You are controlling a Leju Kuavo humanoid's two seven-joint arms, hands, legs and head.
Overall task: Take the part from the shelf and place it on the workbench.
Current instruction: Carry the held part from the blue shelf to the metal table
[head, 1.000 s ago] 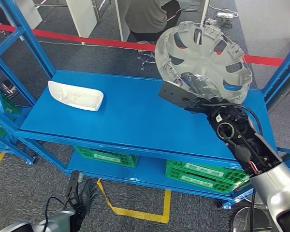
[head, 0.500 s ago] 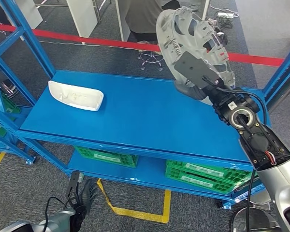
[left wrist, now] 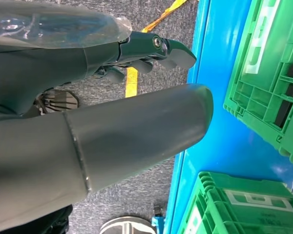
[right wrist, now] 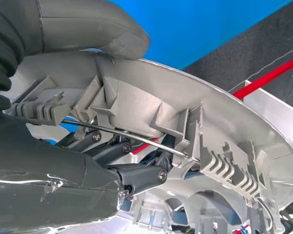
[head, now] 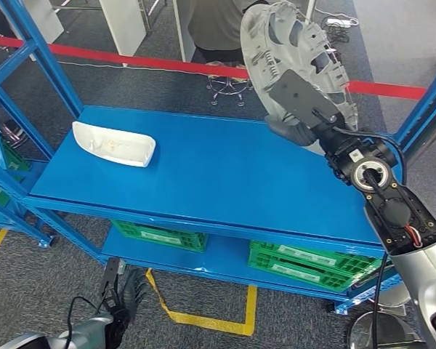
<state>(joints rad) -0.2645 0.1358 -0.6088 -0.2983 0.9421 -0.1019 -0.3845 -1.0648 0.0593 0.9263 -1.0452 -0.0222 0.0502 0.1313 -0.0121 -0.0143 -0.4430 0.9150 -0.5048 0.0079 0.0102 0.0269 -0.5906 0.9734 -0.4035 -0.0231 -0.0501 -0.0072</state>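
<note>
Right hand [head: 293, 120] grips the grey wheel cover [head: 293, 51] by its rim – thumb [right wrist: 93, 24] on one face, dark fingers [right wrist: 137, 175] hooked thru the ribbed inner side w/ the wire ring. Cover is off the blue shelf [head: 205, 174], tilted up on edge above the shelf's far right end, ribbed back facing the camera. Well to the left of that hand, a white plastic part [head: 114, 144] lies flat on the shelf top. Left hand [head: 125, 294] hangs low beside the shelf's lower level, holding nothing, fingers [left wrist: 156, 48] slightly curled and close together – green crates [left wrist: 270, 73] just ahead of it, yellow floor tape [head: 205, 316] close by. A seated person [head: 221, 25] beyond the red tape [head: 123, 59]
</note>
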